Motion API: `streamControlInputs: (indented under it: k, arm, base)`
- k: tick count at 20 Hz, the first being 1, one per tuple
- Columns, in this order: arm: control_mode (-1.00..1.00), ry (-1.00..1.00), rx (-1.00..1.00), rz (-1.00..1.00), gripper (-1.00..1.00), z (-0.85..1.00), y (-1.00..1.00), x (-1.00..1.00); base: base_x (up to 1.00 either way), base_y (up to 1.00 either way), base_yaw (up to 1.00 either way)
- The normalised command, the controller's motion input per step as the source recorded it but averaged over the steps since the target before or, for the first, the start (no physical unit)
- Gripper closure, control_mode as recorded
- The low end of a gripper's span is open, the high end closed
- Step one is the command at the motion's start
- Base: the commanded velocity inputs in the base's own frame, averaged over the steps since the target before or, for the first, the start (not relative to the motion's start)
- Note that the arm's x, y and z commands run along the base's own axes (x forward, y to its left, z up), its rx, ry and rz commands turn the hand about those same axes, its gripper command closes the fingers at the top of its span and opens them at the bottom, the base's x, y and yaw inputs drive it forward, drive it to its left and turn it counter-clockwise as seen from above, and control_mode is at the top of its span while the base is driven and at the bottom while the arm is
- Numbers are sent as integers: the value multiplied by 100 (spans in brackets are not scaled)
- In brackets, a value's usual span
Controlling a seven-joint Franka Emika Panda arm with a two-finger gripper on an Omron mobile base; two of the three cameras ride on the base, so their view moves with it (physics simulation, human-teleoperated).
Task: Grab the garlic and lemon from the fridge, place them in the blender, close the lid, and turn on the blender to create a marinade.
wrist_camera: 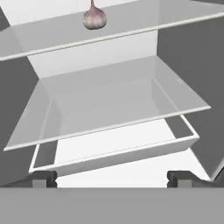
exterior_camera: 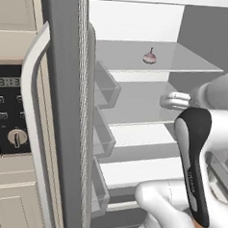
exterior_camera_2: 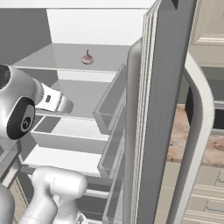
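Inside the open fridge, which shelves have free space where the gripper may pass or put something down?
The top glass shelf is bare on both sides of the garlic, which sits nearer the front edge. The shelf below is bare across its whole surface, bordered by the grey side walls. The tray under it also looks bare. The door bins are narrow.

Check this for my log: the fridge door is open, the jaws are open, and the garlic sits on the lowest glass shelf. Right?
Not quite. The garlic sits on the top glass shelf of the fridge, as the hand view shows. The door is open and the jaws are open.
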Motion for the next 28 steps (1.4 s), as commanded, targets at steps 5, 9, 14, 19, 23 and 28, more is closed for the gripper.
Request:
streamControlInputs:
  k: [5,9,14,19,23,28]
  arm:
    - [-100,-13,0,-5,-100,91,0,34]
    - [-100,-5,-1,-1,-100,85,0,41]
    - [-100,-1,-3,0,-100,43,0,39]
    - [-100,4,0,0,-100,-28,0,65]
    - [-100,9,-1,0,-100,-56,2,70]
    - [-100,1,-1,0,-100,-19,0,53]
  base:
    - [0,0,0]
    - [0,0,0]
    - [0,0,0]
    - [0,0,0]
    - [0,0,0]
    - [0,0,0]
